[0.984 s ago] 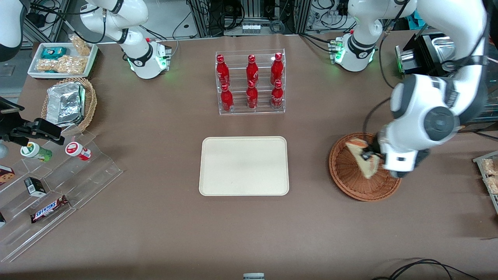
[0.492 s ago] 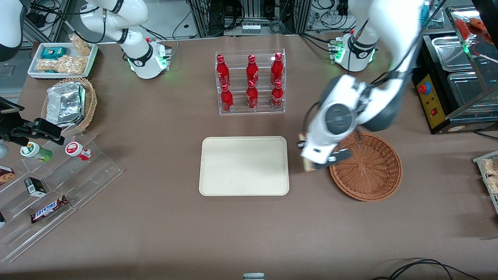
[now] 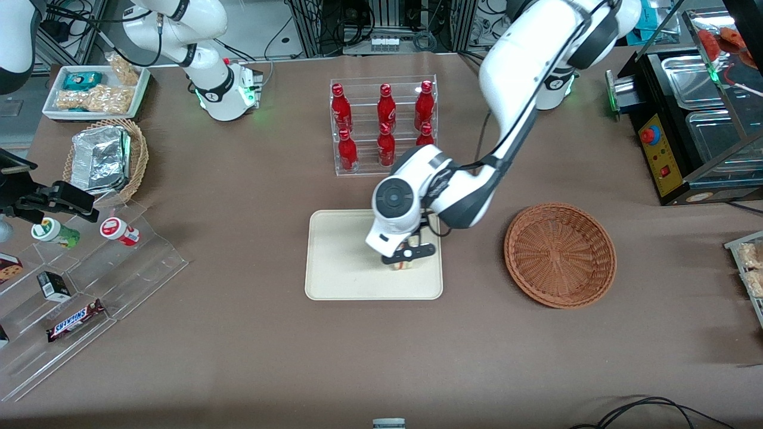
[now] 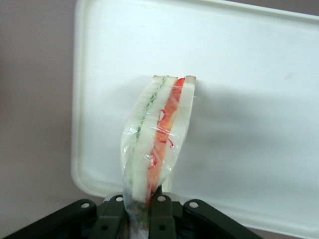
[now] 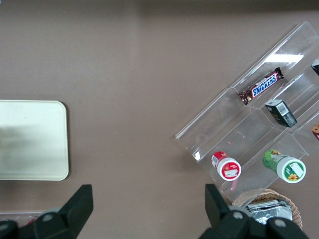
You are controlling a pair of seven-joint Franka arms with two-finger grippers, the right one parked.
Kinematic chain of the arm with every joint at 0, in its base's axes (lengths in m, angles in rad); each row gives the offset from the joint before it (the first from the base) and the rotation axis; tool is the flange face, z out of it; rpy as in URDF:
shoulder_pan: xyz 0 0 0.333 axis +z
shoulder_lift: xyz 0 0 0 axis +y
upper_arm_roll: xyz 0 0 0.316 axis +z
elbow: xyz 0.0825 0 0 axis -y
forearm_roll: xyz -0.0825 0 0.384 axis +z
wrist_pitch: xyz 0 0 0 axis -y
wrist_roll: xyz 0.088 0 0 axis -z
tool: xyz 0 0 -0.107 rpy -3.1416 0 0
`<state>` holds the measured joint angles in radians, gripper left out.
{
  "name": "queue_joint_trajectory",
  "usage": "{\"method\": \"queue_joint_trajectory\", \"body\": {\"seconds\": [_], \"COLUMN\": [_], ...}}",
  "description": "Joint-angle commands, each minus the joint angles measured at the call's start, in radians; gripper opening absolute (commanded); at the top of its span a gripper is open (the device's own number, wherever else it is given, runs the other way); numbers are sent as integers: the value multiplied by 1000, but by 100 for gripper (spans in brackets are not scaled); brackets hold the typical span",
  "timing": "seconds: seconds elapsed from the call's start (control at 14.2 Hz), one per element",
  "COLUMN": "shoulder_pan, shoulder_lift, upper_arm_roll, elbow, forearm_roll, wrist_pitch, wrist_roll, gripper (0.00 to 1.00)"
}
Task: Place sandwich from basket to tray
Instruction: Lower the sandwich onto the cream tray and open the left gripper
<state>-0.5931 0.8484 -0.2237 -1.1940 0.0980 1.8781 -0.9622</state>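
Observation:
My left gripper (image 3: 408, 255) is shut on the sandwich (image 4: 157, 137), a plastic-wrapped wedge of pale bread with red-orange and green filling stripes. It holds the sandwich over the cream tray (image 3: 340, 250), above the part of the tray nearest the basket. In the front view only a small bit of the sandwich (image 3: 403, 264) shows under the gripper. The tray also shows in the left wrist view (image 4: 249, 59) and in the right wrist view (image 5: 30, 139). The round reddish-brown wicker basket (image 3: 560, 254) lies empty beside the tray, toward the working arm's end of the table.
A clear rack of red bottles (image 3: 384, 125) stands farther from the front camera than the tray. Toward the parked arm's end are a clear stepped display with snacks (image 3: 83, 286), a tan basket with foil (image 3: 104, 158) and a white snack tray (image 3: 95, 89).
The gripper has carried the sandwich from the basket, past the basket's rim, to above the tray. The basket now lies empty.

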Motion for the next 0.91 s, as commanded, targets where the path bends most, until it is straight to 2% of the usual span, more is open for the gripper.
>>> {"method": "queue_joint_trajectory", "body": {"seconds": [0.0, 0.14, 0.21, 0.28, 0.42, 0.63, 0.84], "shoulder_pan": [-45, -45, -45, -43, -45, -43, -31], "shoulder_lift": [89, 104, 106, 104, 104, 90, 35], "upper_arm_roll": [14, 15, 15, 15, 15, 15, 14], "elbow": [135, 136, 136, 136, 136, 136, 136], "forearm_roll": [43, 52, 60, 86, 115, 161, 154], "wrist_pitch": [-8, 44, 49, 50, 67, 33, -16], "wrist_roll": [-39, -78, -78, -78, -84, -148, -153], "gripper": [15, 15, 26, 56, 99, 100, 100]}}
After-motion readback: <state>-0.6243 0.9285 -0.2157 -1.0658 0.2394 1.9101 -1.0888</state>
